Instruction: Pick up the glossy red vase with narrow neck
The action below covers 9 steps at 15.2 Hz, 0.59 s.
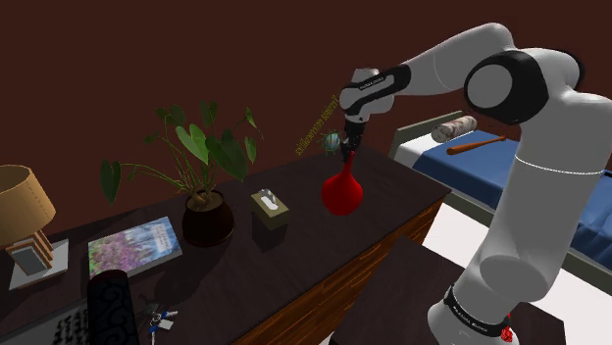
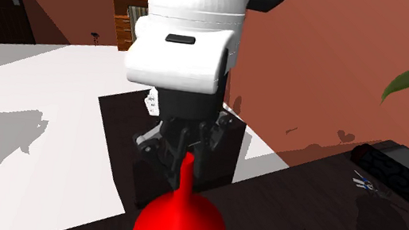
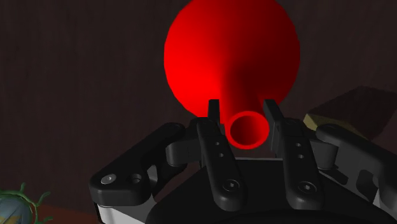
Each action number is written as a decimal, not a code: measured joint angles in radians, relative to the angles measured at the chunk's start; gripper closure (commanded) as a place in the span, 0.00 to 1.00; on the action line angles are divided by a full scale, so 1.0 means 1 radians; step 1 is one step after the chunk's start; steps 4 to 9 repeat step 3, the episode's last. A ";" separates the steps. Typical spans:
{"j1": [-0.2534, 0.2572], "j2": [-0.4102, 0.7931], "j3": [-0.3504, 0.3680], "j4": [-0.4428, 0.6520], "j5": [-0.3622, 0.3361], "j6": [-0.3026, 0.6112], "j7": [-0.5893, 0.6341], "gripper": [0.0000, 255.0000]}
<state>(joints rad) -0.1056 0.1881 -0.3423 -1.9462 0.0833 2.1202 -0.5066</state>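
The glossy red vase (image 1: 341,193), round-bellied with a thin tapering neck, stands upright toward the right end of the dark wooden table (image 1: 392,196). My black gripper (image 1: 348,149) comes down from above and is shut on the top of the neck. In the wrist view the two fingers (image 3: 214,114) press against either side of the vase's open mouth (image 3: 248,129), with the red belly (image 3: 232,48) beyond them. The second exterior view shows the gripper (image 2: 187,155) around the neck tip of the vase (image 2: 180,219). Whether the base touches the table I cannot tell.
A tan tissue box (image 1: 269,206) and a potted leafy plant (image 1: 206,211) sit to the vase's left in the shoulder view. A small teal spiky object (image 1: 331,140) is behind the vase. Further left are a lamp (image 1: 22,211), a book (image 1: 134,245) and keys (image 1: 159,318). A bed (image 1: 471,162) lies right.
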 measured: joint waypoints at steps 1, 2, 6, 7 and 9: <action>0.000 -0.007 -0.001 0.004 -0.003 -0.011 0.001 1.00; 0.000 -0.013 -0.002 0.009 -0.006 -0.022 0.001 1.00; 0.001 -0.016 -0.002 0.013 -0.007 -0.028 0.003 1.00; 0.001 -0.016 -0.002 0.013 -0.007 -0.028 0.003 1.00; 0.001 -0.016 -0.002 0.013 -0.007 -0.028 0.003 1.00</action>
